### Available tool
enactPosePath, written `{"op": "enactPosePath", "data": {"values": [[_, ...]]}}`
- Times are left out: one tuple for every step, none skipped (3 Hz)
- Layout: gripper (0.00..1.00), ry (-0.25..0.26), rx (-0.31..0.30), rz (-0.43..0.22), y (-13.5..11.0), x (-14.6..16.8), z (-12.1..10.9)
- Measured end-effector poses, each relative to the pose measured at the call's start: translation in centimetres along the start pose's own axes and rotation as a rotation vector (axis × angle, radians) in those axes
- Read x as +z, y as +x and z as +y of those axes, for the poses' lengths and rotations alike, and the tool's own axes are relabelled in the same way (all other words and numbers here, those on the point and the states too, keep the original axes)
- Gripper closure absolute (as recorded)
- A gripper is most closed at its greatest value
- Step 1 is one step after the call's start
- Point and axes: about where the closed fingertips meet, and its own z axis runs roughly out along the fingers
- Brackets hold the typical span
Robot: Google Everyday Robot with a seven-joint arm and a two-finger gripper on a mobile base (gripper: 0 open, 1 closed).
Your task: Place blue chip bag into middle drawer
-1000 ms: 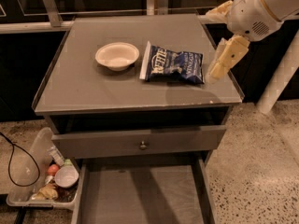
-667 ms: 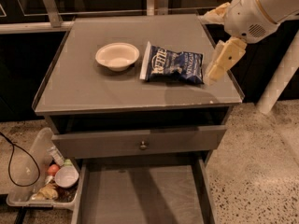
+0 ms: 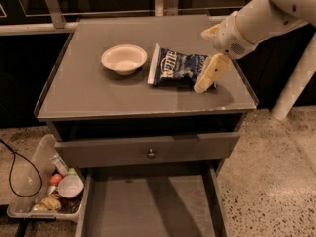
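The blue chip bag (image 3: 177, 68) lies flat on the cabinet top, right of the cream bowl (image 3: 124, 58). My gripper (image 3: 203, 61) is at the bag's right end, open, with one cream finger (image 3: 212, 73) over the bag's near right corner and the other (image 3: 210, 32) behind it. It holds nothing. The middle drawer (image 3: 148, 206) is pulled out at the bottom of the view, with a bare grey floor.
A grey drawer front with a small knob (image 3: 151, 153) sits above the open drawer. A clear plastic bin of small items (image 3: 47, 191) stands on the floor to the left, beside a black cable (image 3: 15, 167). A white post (image 3: 296, 83) rises on the right.
My gripper has moved left and slightly down, from beside the bag's right edge to over its right end. The bag and bowl have not moved.
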Motion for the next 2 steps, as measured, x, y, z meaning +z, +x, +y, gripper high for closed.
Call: {"op": "enactPosePath", "data": {"values": [[0.0, -0.009, 0.037, 0.008, 1.3, 3.6, -1.6], [0.0, -0.03, 0.073, 0.021, 2.7, 6.1, -2.5]]}}
